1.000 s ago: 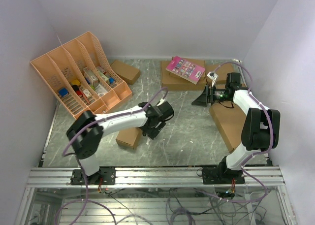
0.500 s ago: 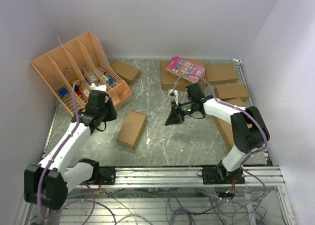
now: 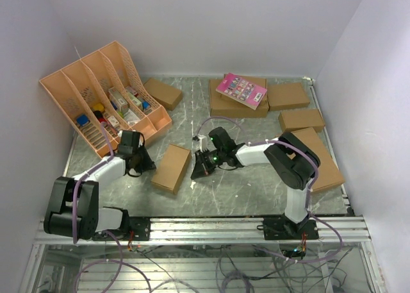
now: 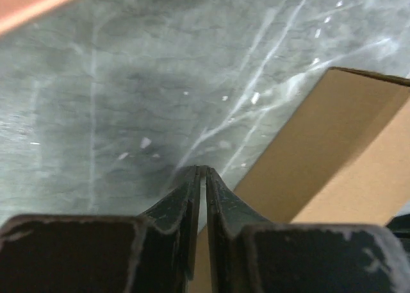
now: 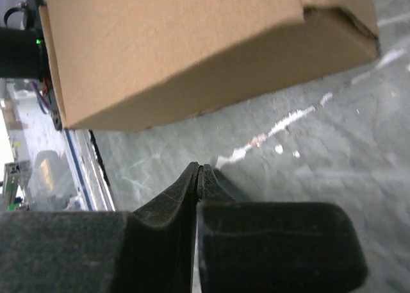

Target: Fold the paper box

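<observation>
1. Overhead view: on a grey marbled worktop (image 3: 256, 190), the paper box (image 3: 172, 168) lies left of centre. It is plain brown cardboard, already a narrow oblong, set at a slant. The left gripper (image 3: 148, 167) sits low just beside one long side, and the right gripper (image 3: 195, 172) sits just beside the other. Flanking it this way probably lets each arm brace the box against the other's push. An orange file rack (image 3: 106, 94) stands at the back left. Other brown boxes (image 3: 320, 155) lie well apart, one under a pink card (image 3: 241, 90).
2. Left wrist view: the left gripper (image 4: 200, 171) has its fingers drawn almost together, with only a sliver between them and nothing held. The paper box (image 4: 339, 158) lies just to the right, apparently not touching. Fingers held this narrow likely serve as a blunt pusher.
3. Right wrist view: the right gripper (image 5: 197, 171) is fully closed and empty, its tips low over the worktop. The paper box (image 5: 173, 49) fills the top of the view, and bare stone separates it from the tips. One end shows a tucked flap, so the folding looks nearly finished.
</observation>
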Tool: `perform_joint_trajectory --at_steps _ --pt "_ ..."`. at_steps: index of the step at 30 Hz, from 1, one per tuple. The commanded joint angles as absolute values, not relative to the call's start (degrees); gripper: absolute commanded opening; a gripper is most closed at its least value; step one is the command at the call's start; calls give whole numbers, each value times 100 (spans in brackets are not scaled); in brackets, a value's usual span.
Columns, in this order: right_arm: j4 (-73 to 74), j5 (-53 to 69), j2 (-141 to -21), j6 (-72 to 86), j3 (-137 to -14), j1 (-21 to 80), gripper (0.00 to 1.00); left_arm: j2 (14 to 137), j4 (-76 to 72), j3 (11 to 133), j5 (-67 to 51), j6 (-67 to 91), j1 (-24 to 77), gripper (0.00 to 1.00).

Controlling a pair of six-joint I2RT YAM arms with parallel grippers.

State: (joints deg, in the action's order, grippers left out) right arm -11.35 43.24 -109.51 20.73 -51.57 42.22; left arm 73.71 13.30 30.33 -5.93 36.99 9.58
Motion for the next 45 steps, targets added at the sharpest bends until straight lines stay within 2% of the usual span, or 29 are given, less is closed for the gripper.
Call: perform_joint_trajectory --at_steps 1,7,11,18,23,27,32,40,45 --pt "-1709 3749 -11213 2705 -5632 4490 0 7401 637 2888 -1122 4008 1059 20" --pt "-1685 3620 -11768 2835 -6226 4582 0 7759 149 2775 -1168 4371 1772 20" --pt "-1555 3735 -11959 2650 -6319 4554 0 7869 -197 2629 -1057 4594 1898 20" --pt "-856 4354 -10925 1444 -5795 4387 0 7070 681 2830 -217 4397 1503 23" --pt "-1110 4613 -10665 1193 -5298 4796 0 6754 923 2692 1 4445 1380 25" --pt "-1189 4252 -10902 1022 -5399 5234 0 6799 933 2432 14 4606 1380 25" --pt "-2010 3629 -10937 1254 -5252 5643 0 6590 718 1996 -63 4849 1380 24" --pt "-2744 2789 -11190 2002 -5296 5645 0 6793 159 1672 -544 5088 1613 23" --pt "-2862 3518 -11078 1901 -5081 5387 0 6621 267 1599 -333 5143 1639 24"
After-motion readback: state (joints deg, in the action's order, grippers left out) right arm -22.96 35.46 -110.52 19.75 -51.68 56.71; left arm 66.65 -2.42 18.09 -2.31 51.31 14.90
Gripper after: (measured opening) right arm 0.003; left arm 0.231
